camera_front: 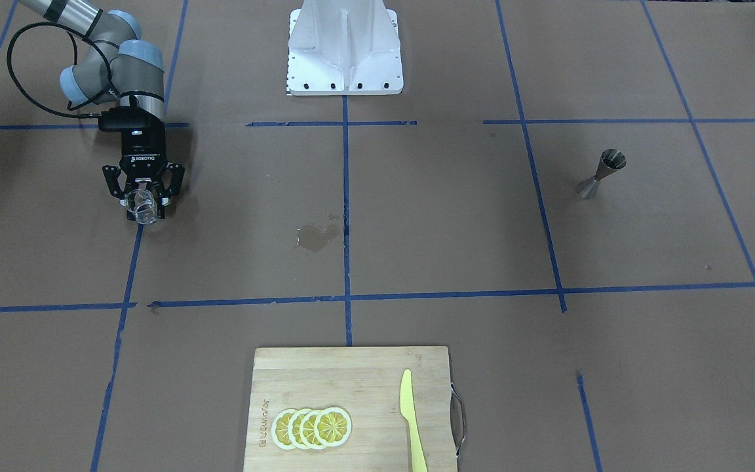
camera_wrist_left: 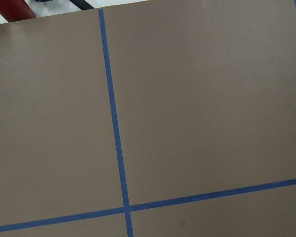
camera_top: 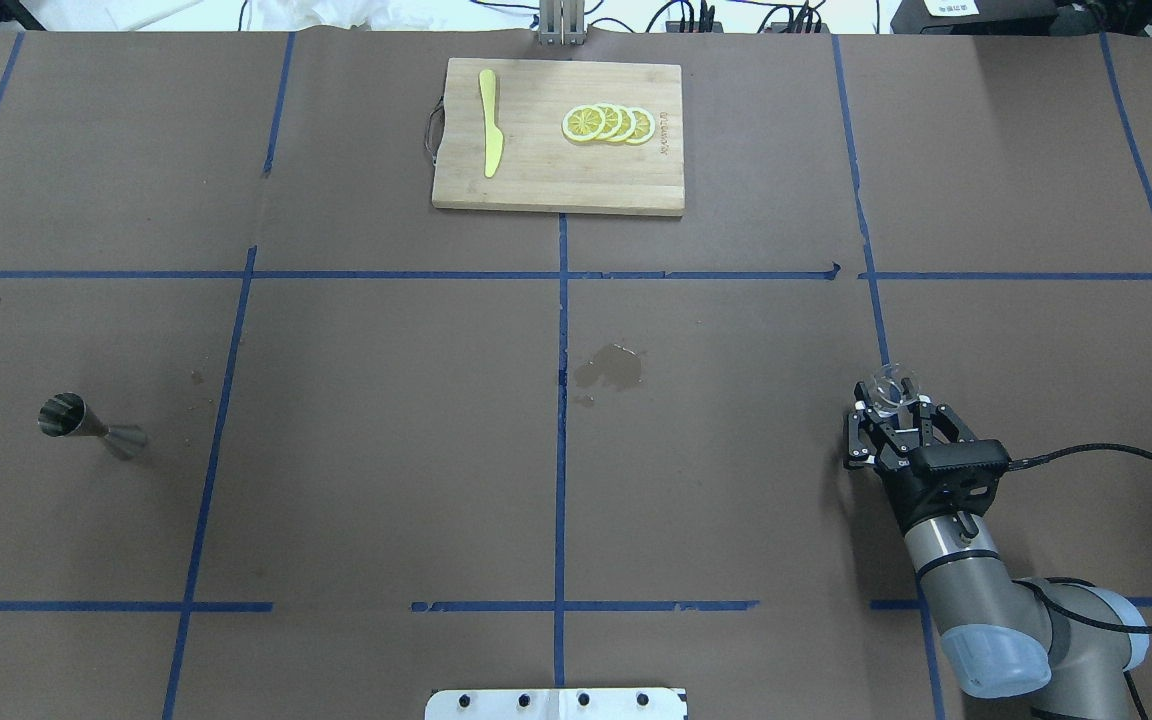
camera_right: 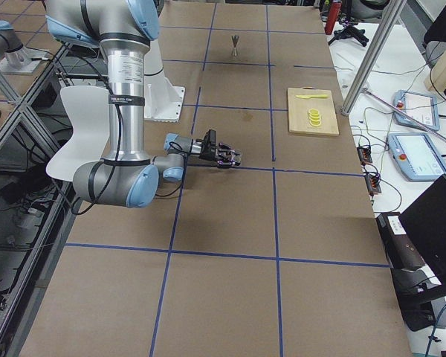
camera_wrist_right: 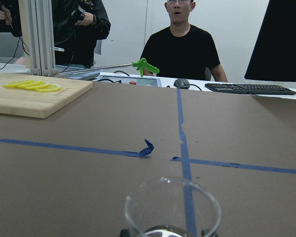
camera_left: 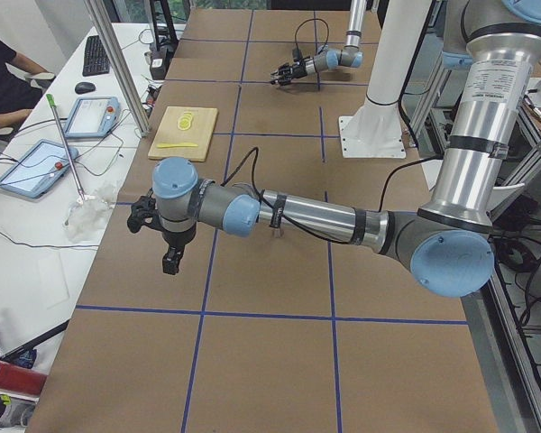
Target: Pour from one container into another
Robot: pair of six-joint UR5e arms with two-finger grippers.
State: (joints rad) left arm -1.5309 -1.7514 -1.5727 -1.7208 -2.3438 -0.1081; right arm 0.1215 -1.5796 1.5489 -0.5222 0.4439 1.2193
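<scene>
**Cup gripped, jigger far off**

The right claw (camera_top: 894, 400) pinches the clear glass cup (camera_wrist_right: 171, 207) by its sides, mouth up, likely so nothing spills early. From overhead it is at three o'clock of the desk (camera_top: 386, 450). The steel jigger (camera_top: 91, 428) stands upright at nine o'clock, well apart. The left claw (camera_left: 169, 263) is spread wide.

Looks steeply down from across the table (camera_front: 417, 229) and from behind the base (camera_front: 345, 52) in 2 fixed views, sharing the cutting board (camera_front: 351, 380) ahead-left of the right gripper (camera_front: 143, 208). Rides close behind the glass cup (camera_wrist_right: 171, 210) on the right wrist, facing level.
</scene>
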